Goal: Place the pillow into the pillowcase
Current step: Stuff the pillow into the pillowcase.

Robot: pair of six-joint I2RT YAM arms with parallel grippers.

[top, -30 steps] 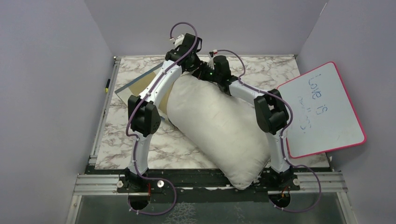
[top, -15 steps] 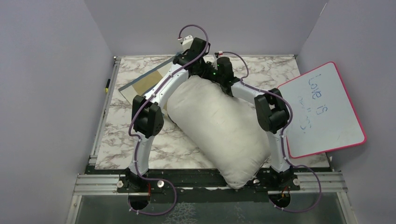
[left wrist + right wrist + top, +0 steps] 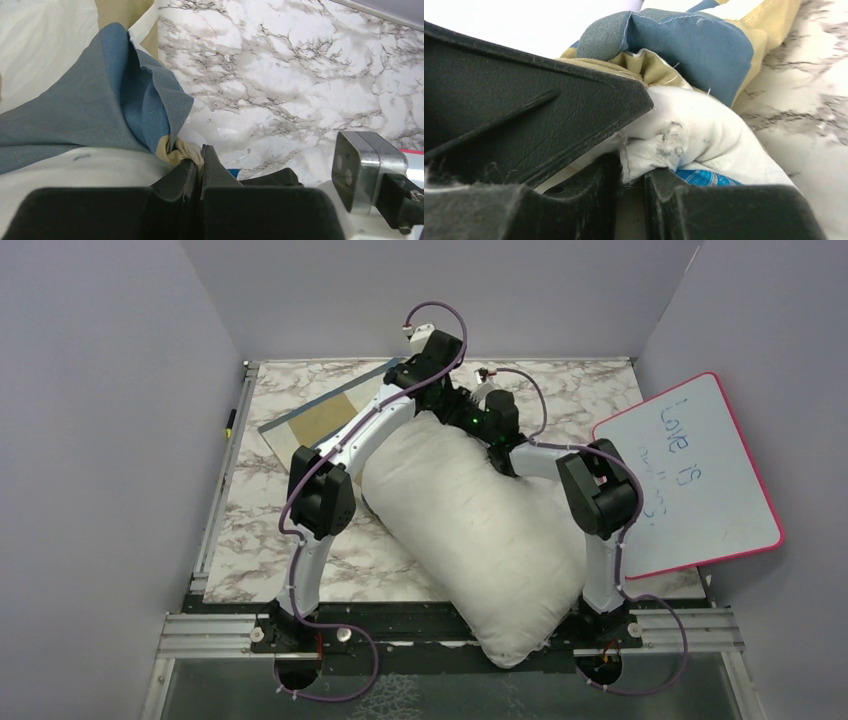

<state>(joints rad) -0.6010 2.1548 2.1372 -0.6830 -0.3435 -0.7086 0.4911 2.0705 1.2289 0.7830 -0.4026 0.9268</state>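
The pillow (image 3: 470, 530), plump and off-white, lies slantwise from the table's back middle to its near edge. The pillowcase (image 3: 320, 420), in blue and tan blocks, lies flat at the back left, its edge drawn over the pillow's far corner. My left gripper (image 3: 201, 152) is shut on a bunched tan fold of the pillowcase (image 3: 100, 110). My right gripper (image 3: 631, 167) is slightly open, a gap showing between its fingers. The pillow's white corner (image 3: 704, 135) rests at its fingertips, with pillowcase fabric (image 3: 694, 45) folded just beyond. In the top view both grippers meet at the pillow's far end.
A pink-rimmed whiteboard (image 3: 690, 475) leans at the right edge of the marble table (image 3: 290, 540). A small marker (image 3: 229, 422) lies off the table's left rim. Grey walls enclose the back and sides. A blue label (image 3: 704, 178) shows under the pillow corner.
Both wrists have shifted right along the pillow's far end, the left one dragging the pillowcase edge with it. The right jaws have parted from shut.
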